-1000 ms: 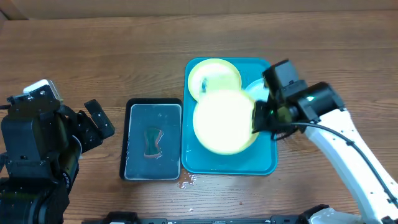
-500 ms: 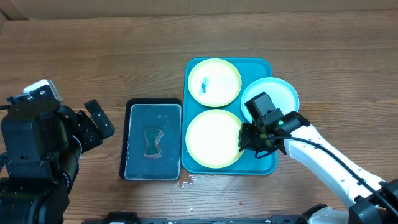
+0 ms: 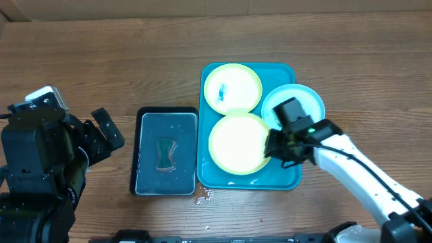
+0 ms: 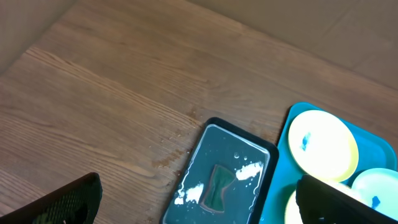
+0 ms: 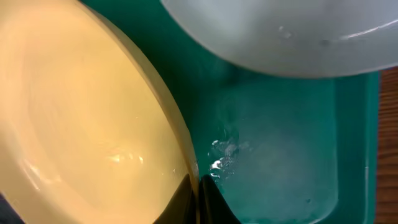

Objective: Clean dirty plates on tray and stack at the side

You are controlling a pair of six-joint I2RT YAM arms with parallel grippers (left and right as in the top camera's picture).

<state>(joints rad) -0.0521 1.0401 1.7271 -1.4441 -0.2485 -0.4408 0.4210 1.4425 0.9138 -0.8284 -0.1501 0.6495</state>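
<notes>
1. Overhead:
   - On the bench (image 3: 121, 54), tray (image 3: 283, 177) right of centre, black tray (image 3: 139, 152) just beside it at 9 o'clock.
   - In the tray, far yellow plate (image 3: 233, 88) at 12 o'clock, marked with a blue smear.
   - Near yellow plate (image 3: 236, 143) at 6 o'clock, overlapping the far one's edge.
   - Blue plate (image 3: 300, 100) at 2 o'clock, overhanging the tray's rim.
   - Right end effector (image 3: 273, 145) pinching the near yellow plate's rim at 3 o'clock.
   - Left end effector (image 3: 108, 131) well apart at the bench's 9 o'clock side, holding nothing.
   - Sponge (image 3: 165, 154) lying in water in the black tray.
   - Drops (image 3: 204, 196) on the bench at the black tray's 5 o'clock corner.
2. Left wrist:
   - Fingers (image 4: 68, 202) spread wide at both lower corners, nothing between them.
   - Black tray and sponge at 6 o'clock.
   - Far yellow plate at 3 o'clock.
   - Blue plate at 4 o'clock, bearing a small blue smear.
3. Right wrist:
   - Fingers pressed onto the near yellow plate's rim at 6 o'clock.
   - That plate filling the 9 o'clock side.
   - Blue plate across 12 to 2 o'clock.
   - Wet tray floor at 4 o'clock.
   - Cannot tell whether the pinched plate rests on the tray or hangs clear.
</notes>
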